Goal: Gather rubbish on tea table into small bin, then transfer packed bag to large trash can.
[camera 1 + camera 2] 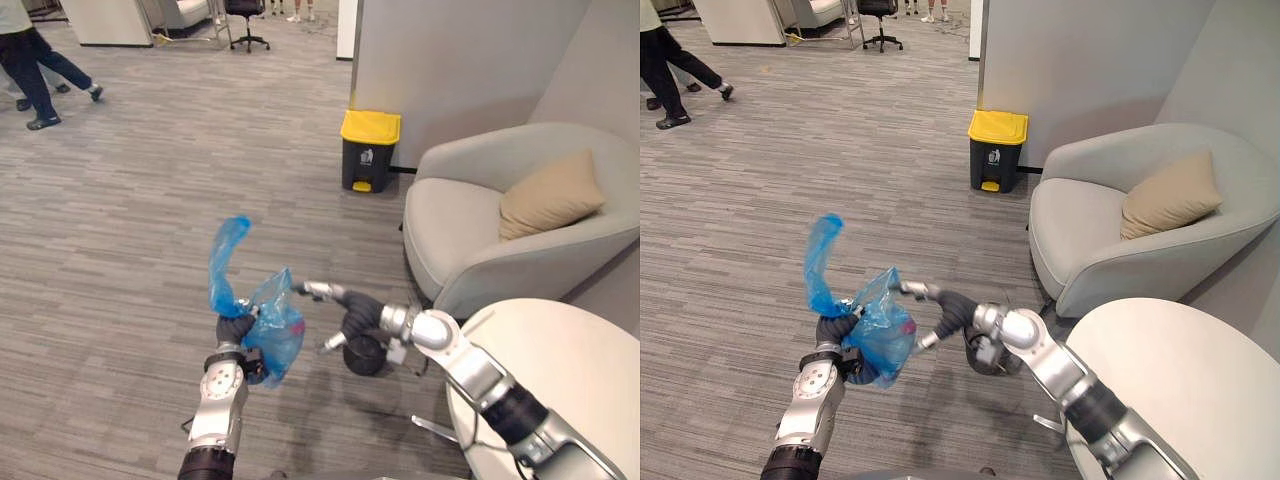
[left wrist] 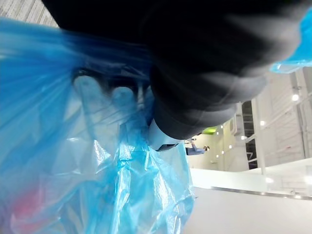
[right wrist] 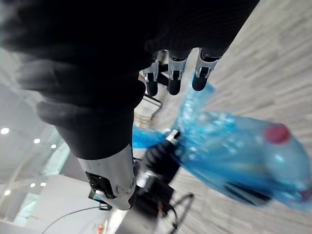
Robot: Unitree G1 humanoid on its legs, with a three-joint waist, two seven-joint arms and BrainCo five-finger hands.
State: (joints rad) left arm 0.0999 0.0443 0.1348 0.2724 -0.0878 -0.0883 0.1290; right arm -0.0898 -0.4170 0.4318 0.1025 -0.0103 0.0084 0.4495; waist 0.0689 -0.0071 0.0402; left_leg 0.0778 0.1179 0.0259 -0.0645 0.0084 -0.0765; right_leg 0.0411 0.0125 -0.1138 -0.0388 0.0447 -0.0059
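Note:
My left hand (image 1: 236,327) is shut on the gathered neck of a blue plastic bag (image 1: 277,328), held up above the floor; a loose strip of the bag sticks upward. Something pink-red (image 3: 278,132) shows inside the bag (image 3: 234,141). In the left wrist view the bag (image 2: 122,185) drapes over the fingers. My right hand (image 1: 345,305) is open just right of the bag, fingers near its top, not gripping it. The small black bin (image 1: 364,356) stands on the floor under that hand. The large trash can (image 1: 369,151) with a yellow lid stands by the wall, farther ahead.
The round white tea table (image 1: 570,370) is at the lower right. A grey armchair (image 1: 470,230) with a tan cushion (image 1: 550,193) stands beyond it. People (image 1: 30,60) walk at the far left. Open grey floor lies between me and the trash can.

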